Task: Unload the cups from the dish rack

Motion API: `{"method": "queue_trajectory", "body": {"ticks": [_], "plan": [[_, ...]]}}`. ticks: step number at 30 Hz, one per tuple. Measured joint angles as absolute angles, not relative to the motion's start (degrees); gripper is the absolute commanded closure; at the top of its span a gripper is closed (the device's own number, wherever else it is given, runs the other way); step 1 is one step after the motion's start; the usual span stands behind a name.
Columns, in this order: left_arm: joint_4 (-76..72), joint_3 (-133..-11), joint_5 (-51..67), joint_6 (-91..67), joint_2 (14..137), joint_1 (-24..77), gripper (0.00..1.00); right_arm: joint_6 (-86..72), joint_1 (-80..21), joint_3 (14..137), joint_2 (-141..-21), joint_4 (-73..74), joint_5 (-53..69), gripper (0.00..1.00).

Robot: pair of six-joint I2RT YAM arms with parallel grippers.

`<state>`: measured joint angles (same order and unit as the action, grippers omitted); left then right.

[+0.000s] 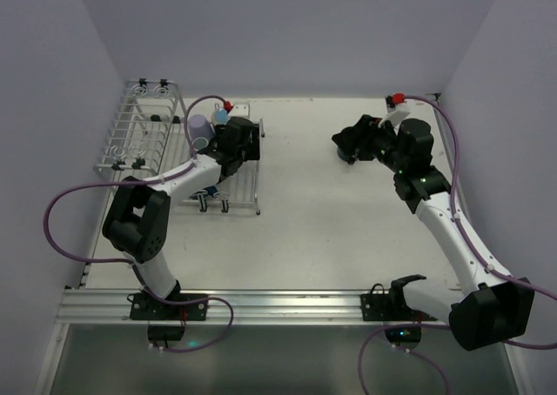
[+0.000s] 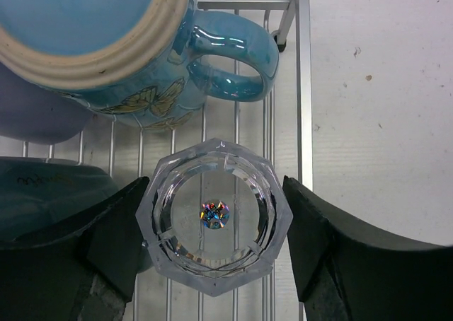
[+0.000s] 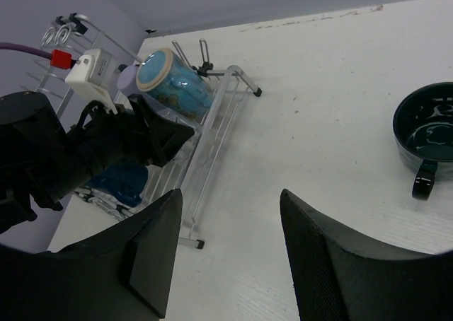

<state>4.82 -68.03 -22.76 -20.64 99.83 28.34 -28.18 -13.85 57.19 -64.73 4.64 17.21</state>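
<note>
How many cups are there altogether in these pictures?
5. On the rack: clear glass between the left hand fingers, light blue mug, lavender cup, blue cup. On the table: dark teal mug. Others may be hidden.

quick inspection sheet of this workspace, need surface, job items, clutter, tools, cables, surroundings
surface: white table, a few small specks
job's things: clear glass, light blue mug, lavender cup and blue cup on the dish rack; dark teal cup out on the table
clutter: nothing seen
tools: left tool closed on the clear glass, which stands on the rack; right tool open, empty
cables: purple cables loop off both arms
surroundings: pale walls on three sides
</note>
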Motion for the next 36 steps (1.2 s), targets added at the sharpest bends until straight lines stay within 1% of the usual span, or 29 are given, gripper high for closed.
{"method": "queue_trajectory", "body": {"ticks": [1, 2, 3, 6, 7, 8, 9, 11, 17, 24, 29, 34, 36], "plan": [[4.75, -68.05, -22.76, -20.51, 99.83, 28.27, 0.51, -28.25, -13.87, 57.19, -64.73, 4.64, 17.41, 0.4], [4.78, -68.03, -22.79, -20.4, 99.83, 28.23, 0.55, -28.32, -13.87, 57.19, -64.73, 4.64, 17.54, 0.4], [4.78, -68.03, -22.83, -20.4, 99.81, 28.16, 0.62, -28.38, -13.91, 57.19, -64.73, 4.64, 17.61, 0.4], [4.8, -67.66, -22.87, -20.38, 99.18, 28.12, 0.72, -28.6, -14.24, 57.19, -64.73, 4.62, 17.82, 0.39], [5.1, -67.51, -22.76, -20.38, 98.61, 28.14, 0.73, -28.77, -14.37, 57.19, -64.73, 4.62, 18.02, 0.37], [5.19, -67.29, -22.7, -20.38, 97.73, 28.14, 0.74, -29.02, -14.61, 57.19, -64.73, 4.6, 18.26, 0.33], [5.26, -67.05, -22.52, -20.38, 96.53, 28.14, 0.76, -29.47, -14.87, 57.19, -64.73, 4.45, 18.76, 0.32], [5.32, -66.67, -21.87, -20.38, 93.54, 28.14, 0.78, -30.35, -15.68, 57.19, -64.73, 3.64, 19.49, 0.26], [4.38, -64.29, -17.12, -21.34, 81.1, 28.14, 0.81, -36.1, -18.57, 54.5, -64.86, -4.89, 24.08, 0.23], [-3.62, -55.72, -2.96, -27.88, 68.16, 28.12, 0.84, -44.6, -23.31, 50.09, -69.08, -17.8, 29.78, 0.26], [-10.41, -51.68, 7.03, -35.14, 64.77, 28.12, 0.85, -48.51, -24.75, 48.4, -70.54, -25.21, 32.47, 0.31], [-16.64, -48.64, 13.45, -41.91, 62.54, 28.14, 0.85, -51.92, -24.91, 48.07, -71.09, -30.52, 34.89, 0.34], [-19.64, -47.79, 15.38, -44.62, 62.24, 28.14, 0.85, -52.47, -25.47, 48.07, -71.18, -31.59, 35.77, 0.36]]}}
